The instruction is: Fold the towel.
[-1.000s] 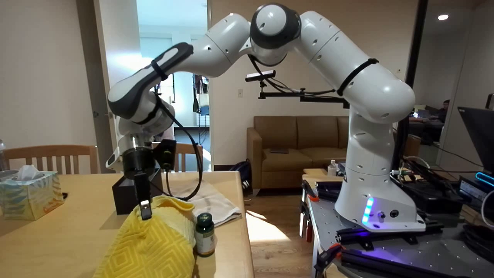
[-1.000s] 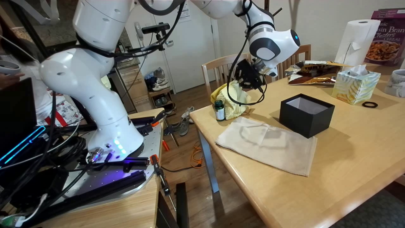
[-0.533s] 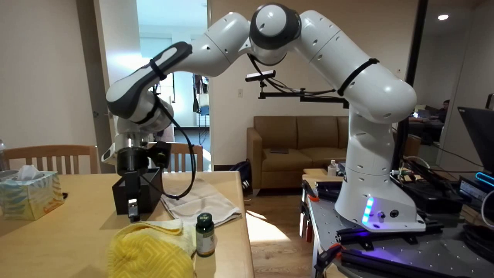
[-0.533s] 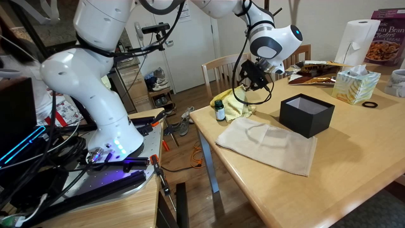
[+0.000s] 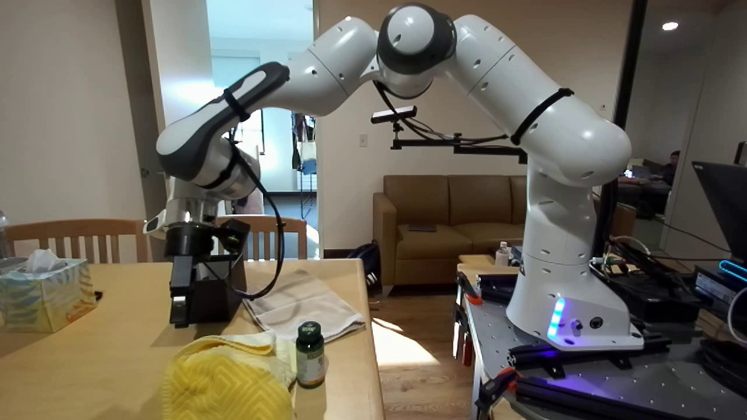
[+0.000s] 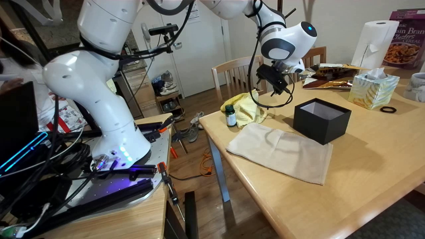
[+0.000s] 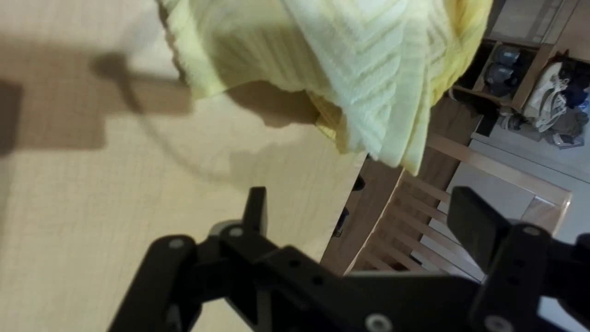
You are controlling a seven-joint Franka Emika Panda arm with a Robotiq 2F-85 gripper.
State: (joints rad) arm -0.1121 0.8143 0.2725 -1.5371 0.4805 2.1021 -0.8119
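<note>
The yellow towel [image 5: 227,382] lies bunched and doubled over on the table, its paler underside showing along the fold. In an exterior view the same towel [image 6: 249,108] sits near the table corner. Seen from the wrist, the towel [image 7: 350,64] fills the upper part, one layered end pointing down toward the jaws. My gripper [image 5: 180,318] hangs above the table, off to one side of the towel and apart from it. In the wrist view the gripper [image 7: 360,196] stands wide open, with nothing between its fingers.
A green-capped bottle [image 5: 310,354] touches or nearly touches the towel. A beige cloth [image 6: 282,152] lies flat beside an open black box [image 6: 320,121]. A tissue box [image 5: 49,294] stands farther along the table. Wooden chairs [image 6: 239,71] line the far edge.
The jaws have opened and let go of the yellow towel, which has dropped into a lower heap. My gripper has drawn away from it, toward the tissue box side.
</note>
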